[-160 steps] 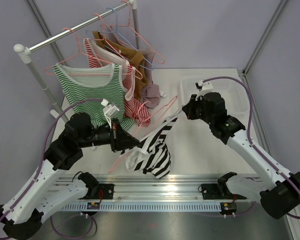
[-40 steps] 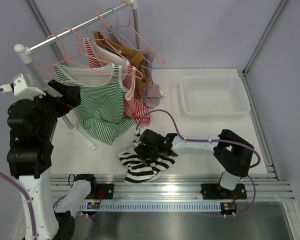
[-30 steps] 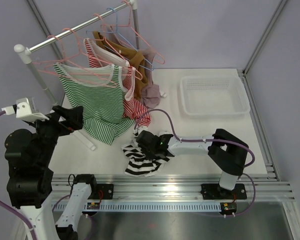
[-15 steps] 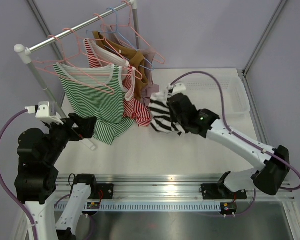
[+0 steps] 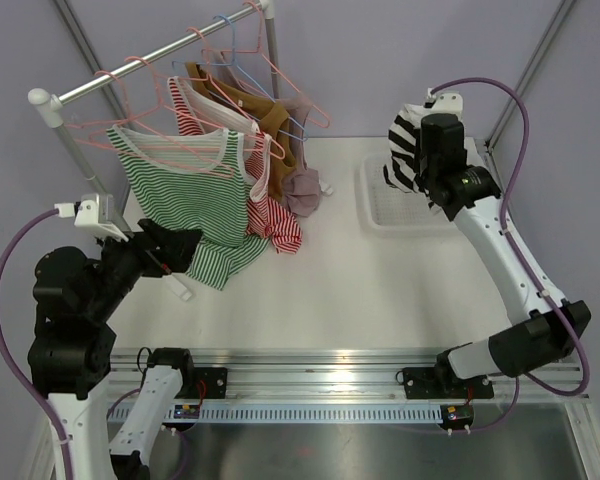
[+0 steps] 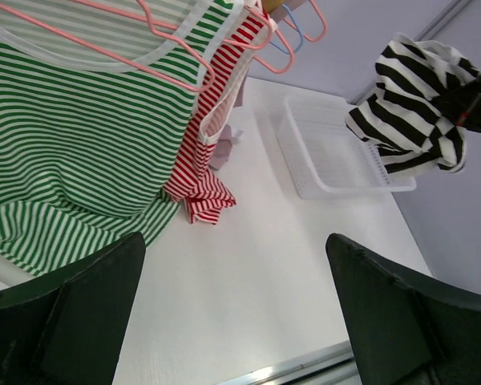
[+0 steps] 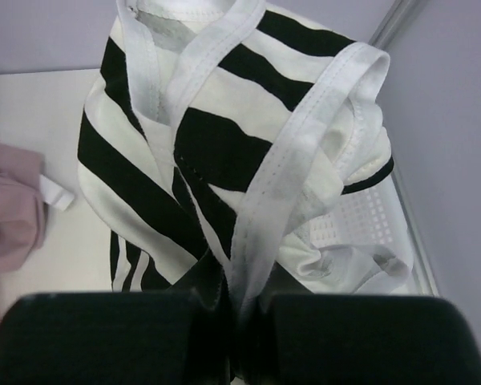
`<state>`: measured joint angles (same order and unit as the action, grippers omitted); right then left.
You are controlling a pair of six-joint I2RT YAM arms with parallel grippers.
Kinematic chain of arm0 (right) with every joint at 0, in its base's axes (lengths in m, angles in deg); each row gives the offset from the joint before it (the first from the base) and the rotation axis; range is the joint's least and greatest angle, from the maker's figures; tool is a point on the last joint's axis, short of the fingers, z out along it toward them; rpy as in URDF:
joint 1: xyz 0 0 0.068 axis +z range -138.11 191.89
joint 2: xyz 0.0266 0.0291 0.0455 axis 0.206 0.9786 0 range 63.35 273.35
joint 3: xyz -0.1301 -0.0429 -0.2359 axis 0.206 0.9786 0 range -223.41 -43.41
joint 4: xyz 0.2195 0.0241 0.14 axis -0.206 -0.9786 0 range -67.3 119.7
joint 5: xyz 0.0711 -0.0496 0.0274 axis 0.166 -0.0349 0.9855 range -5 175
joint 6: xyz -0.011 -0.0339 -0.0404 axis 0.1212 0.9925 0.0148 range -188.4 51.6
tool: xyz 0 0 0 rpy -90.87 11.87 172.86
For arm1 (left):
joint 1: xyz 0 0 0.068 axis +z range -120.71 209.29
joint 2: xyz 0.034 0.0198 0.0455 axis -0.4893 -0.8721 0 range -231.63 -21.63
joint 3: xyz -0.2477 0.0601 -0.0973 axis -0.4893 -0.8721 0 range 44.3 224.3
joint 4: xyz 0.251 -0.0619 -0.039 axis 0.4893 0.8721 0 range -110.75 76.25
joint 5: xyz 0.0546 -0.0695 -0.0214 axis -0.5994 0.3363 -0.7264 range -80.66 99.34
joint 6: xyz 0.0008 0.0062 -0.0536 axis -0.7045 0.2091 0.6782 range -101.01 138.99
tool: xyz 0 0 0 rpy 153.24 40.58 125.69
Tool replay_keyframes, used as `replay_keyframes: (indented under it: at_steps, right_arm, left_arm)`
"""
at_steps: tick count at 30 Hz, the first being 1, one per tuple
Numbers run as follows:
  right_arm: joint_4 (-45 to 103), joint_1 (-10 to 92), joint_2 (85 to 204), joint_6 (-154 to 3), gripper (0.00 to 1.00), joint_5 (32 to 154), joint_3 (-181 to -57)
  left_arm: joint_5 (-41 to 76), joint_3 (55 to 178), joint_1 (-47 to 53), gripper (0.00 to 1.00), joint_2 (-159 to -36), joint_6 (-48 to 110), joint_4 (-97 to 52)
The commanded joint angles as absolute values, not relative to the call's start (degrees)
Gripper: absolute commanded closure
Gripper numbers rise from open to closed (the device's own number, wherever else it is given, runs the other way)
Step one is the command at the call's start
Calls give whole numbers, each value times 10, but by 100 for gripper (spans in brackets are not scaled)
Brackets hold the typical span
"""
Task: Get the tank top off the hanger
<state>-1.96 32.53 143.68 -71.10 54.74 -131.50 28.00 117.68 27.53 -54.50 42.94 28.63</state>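
The tank top (image 5: 404,150), clenched in the right gripper (image 7: 234,321), is now raised from the counter (image 5: 380,295) to above the basket (image 5: 378,220). The left gripper (image 6: 232,321) is spread wide, empty. The top is off its hanger, and only its release is judged outstanding.

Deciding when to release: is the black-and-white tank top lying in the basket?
No, the tank top hangs bunched from the right gripper, in the air above the basket.

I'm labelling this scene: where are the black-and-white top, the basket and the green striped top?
black-and-white top (image 6: 413,104), left wrist view, bunched middle.
basket (image 6: 329,156), left wrist view, bare floor.
green striped top (image 5: 195,200), top view, chest.
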Motion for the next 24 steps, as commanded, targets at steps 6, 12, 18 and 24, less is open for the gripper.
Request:
replay_keyframes:
  at_steps: [6,12,18,24]
  right_arm:
    - [129,252,1552,-593,98,651,-1296]
    - [46,241,1608,-599,1,640,-1316]
    - [4,241,1533,-675,1,674,-1326]
    - [11,241,1411,-753,0,944,-1282]
  left_arm:
    - [385,1250,274,1,-592,484,200]
    - [308,1298,274,1,-615,482,204]
    - [246,1374,274,1,-695,487,222]
    - [156,1452,243,1,-787,490,249]
